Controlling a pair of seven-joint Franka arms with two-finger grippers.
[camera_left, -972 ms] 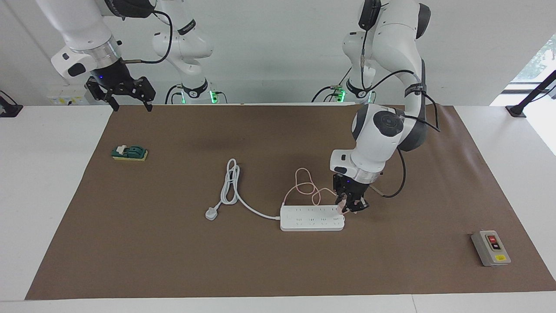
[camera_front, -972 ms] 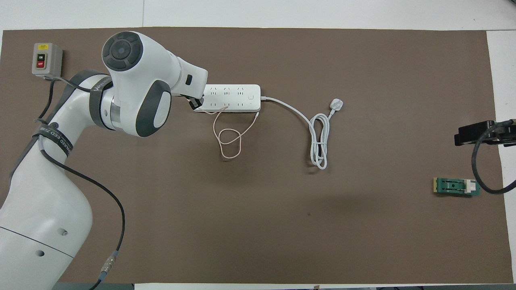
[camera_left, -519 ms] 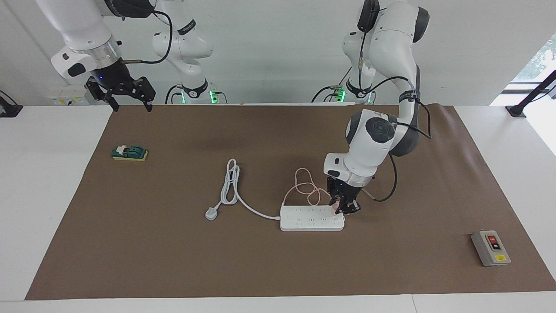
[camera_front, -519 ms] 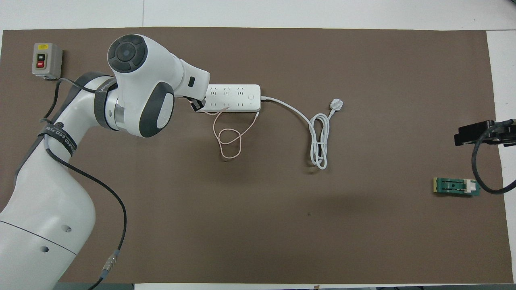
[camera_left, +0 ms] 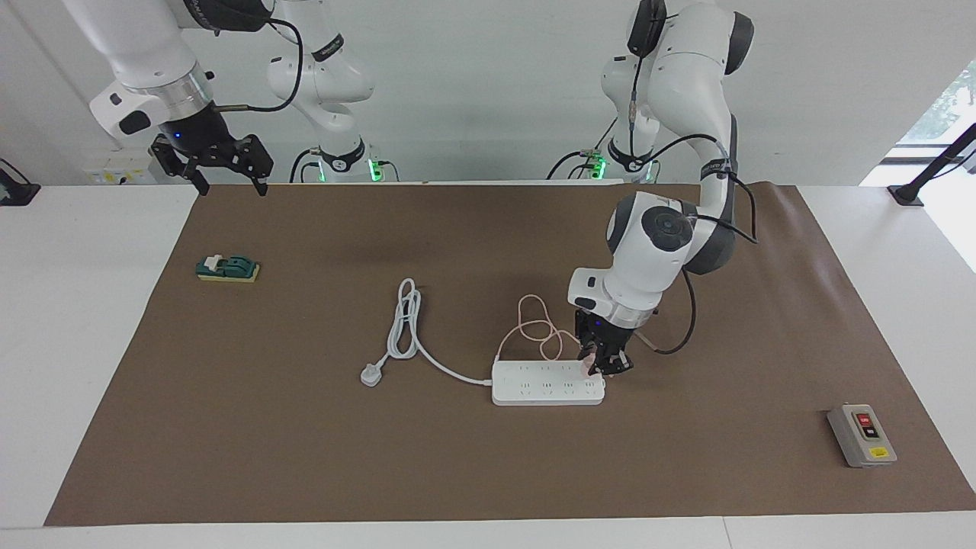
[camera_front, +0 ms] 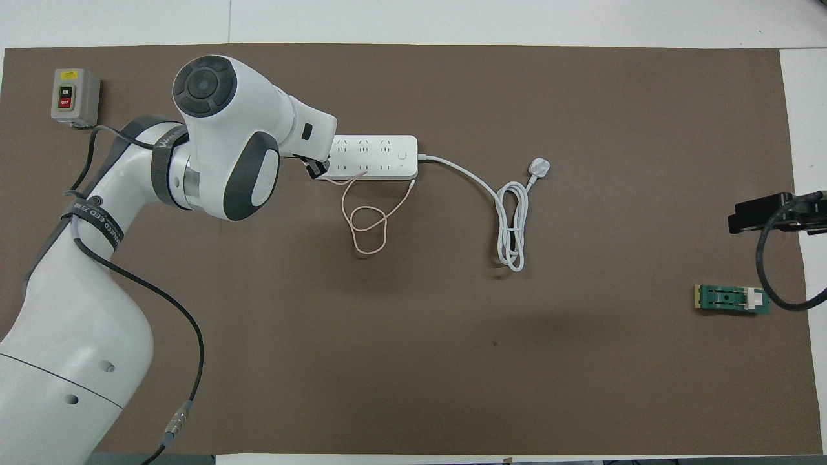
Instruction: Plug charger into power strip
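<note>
The white power strip (camera_left: pixel 547 383) (camera_front: pixel 381 157) lies flat in the middle of the brown mat. My left gripper (camera_left: pixel 597 367) (camera_front: pixel 316 168) is shut on the small pink charger (camera_left: pixel 585 367) and holds it down against the strip's end toward the left arm. From that end the charger's thin pink cable (camera_left: pixel 536 324) (camera_front: pixel 366 223) loops over the mat on the strip's robot side. In the overhead view the left arm's wrist hides the charger itself. My right gripper (camera_left: pixel 226 172) hangs open above the middle of the mat's side edge at its own end and waits.
The strip's thick white cord (camera_left: pixel 404 328) coils toward the right arm's end and finishes in a grey-white three-pin plug (camera_left: pixel 370 374). A green block (camera_left: pixel 227 268) lies near the right arm. A grey switch box (camera_left: pixel 862 435) sits at the left arm's end, farthest from the robots.
My left gripper has shifted a little along the strip toward its middle and come lower with the charger, and the arm's elbow has drawn in. The last half second shows almost no motion.
</note>
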